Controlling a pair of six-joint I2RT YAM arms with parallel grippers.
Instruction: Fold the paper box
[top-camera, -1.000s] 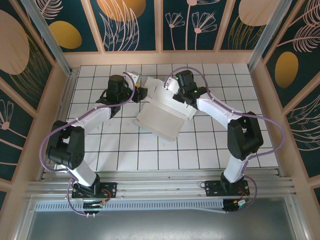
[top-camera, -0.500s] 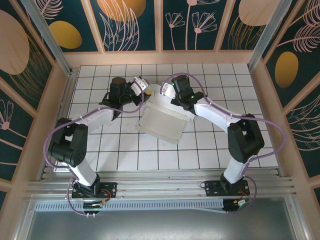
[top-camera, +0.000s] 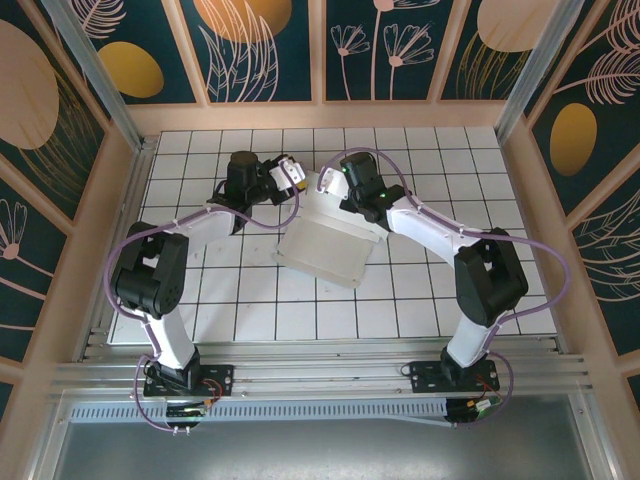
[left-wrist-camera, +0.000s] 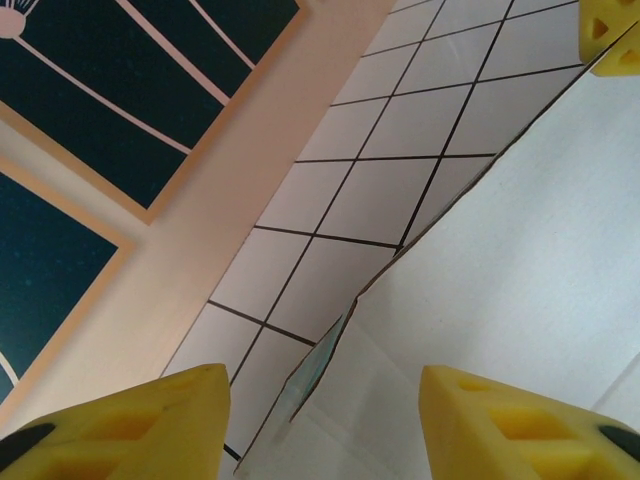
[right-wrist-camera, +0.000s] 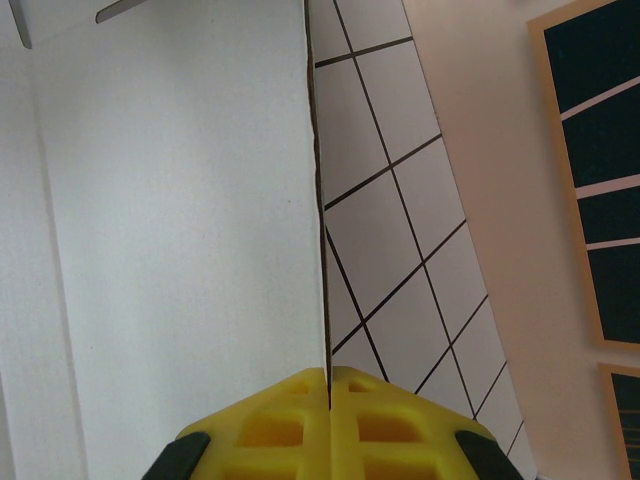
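Two arms bend inward, right pincer (right-wrist-camera: 328, 390) clamping the paper box (top-camera: 328, 245) edge.

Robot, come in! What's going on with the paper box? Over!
Right gripper shut on the edge of the paper box. Left gripper open at another edge. Pale side up, not yet folded shut. No obstacle seen.

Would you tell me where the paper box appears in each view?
Top external: paper box at centre, between both arms.
Left wrist: paper box across the lower right.
Right wrist: paper box on the left, edge pinched in the right gripper.
Shared landmark: black-lined table tiles.
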